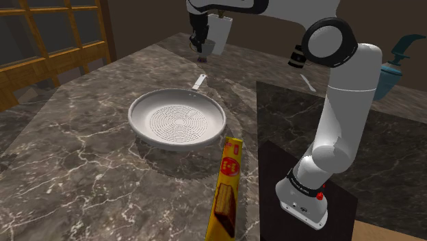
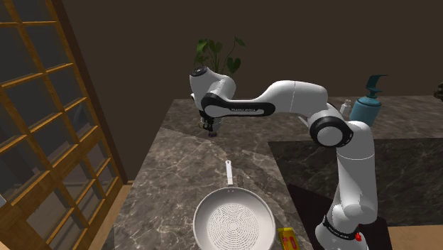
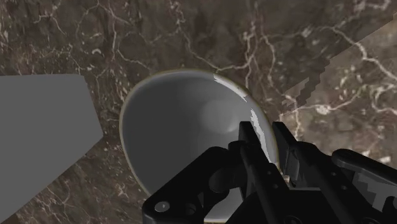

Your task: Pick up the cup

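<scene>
Pan (image 1: pixel 176 122) on counter (image 1: pixel 82 171), handle pointing away from stand (image 1: pixel 270 174). Cup (image 1: pixel 205 47) beyond pan's handle end, farther back. Box (image 1: pixel 228 192) just beside pan's near rim, stand side. Dispenser (image 1: pixel 391 72) well apart from pan, far back at shoulder view's right.

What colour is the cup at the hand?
Plain glossy grey cup; clearest in the wrist view.
</scene>
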`<act>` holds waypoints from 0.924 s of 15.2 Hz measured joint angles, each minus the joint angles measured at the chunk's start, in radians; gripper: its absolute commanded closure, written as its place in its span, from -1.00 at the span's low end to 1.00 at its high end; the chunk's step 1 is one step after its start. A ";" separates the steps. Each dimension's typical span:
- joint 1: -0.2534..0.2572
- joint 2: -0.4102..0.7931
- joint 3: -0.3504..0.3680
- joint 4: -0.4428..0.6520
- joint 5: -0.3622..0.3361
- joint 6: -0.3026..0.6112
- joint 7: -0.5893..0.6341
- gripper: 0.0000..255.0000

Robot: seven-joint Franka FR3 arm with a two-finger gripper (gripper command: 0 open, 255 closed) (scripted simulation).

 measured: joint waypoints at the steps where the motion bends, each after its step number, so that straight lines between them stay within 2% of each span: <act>1: 0.000 0.000 0.000 0.000 0.000 0.000 0.000 1.00; 5: 0.002 0.002 0.000 0.017 0.000 -0.016 -0.005 1.00; 14: 0.025 0.070 -0.004 0.242 -0.013 -0.165 -0.054 1.00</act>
